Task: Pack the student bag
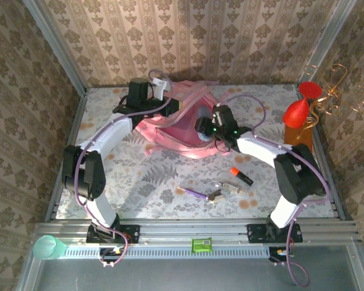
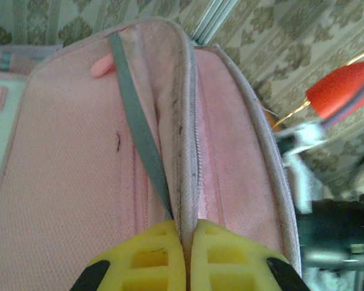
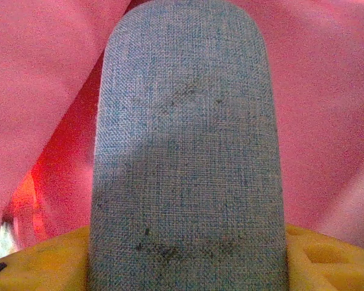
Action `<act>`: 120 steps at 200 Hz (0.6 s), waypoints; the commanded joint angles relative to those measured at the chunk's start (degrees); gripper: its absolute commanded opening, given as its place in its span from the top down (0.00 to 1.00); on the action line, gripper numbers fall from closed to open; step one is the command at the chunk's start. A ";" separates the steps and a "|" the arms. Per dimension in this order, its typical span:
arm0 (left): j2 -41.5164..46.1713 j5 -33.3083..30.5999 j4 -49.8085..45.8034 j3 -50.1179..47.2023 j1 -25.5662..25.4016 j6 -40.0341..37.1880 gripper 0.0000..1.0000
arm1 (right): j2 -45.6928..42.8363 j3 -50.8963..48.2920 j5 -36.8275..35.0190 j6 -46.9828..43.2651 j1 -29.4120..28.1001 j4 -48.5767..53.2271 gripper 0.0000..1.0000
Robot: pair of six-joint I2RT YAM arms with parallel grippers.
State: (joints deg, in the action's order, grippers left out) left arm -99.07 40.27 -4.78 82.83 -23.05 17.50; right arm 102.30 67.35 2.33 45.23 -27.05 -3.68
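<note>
Grey case (image 3: 185, 151), gripped by right hand (image 1: 207, 128), inside student bag (image 1: 181, 136).

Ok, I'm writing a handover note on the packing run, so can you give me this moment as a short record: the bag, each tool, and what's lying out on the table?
bag: pink backpack toward the back of the table
left tool: shut, pinching the backpack's rim beside the zip
right tool: closed on a grey case, with pink fabric all around it, so it is apparently inside the backpack
out on table: orange-capped marker, purple pen, and a small clear item too small to identify
</note>
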 commanded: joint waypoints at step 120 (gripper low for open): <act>0.76 1.42 6.25 1.78 0.98 0.44 1.00 | -25.09 -16.21 -3.60 -13.91 1.62 10.77 0.08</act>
State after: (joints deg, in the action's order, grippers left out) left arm -101.30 41.17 -4.45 86.37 -22.76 21.98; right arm 90.74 57.17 3.73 41.65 -24.77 -3.05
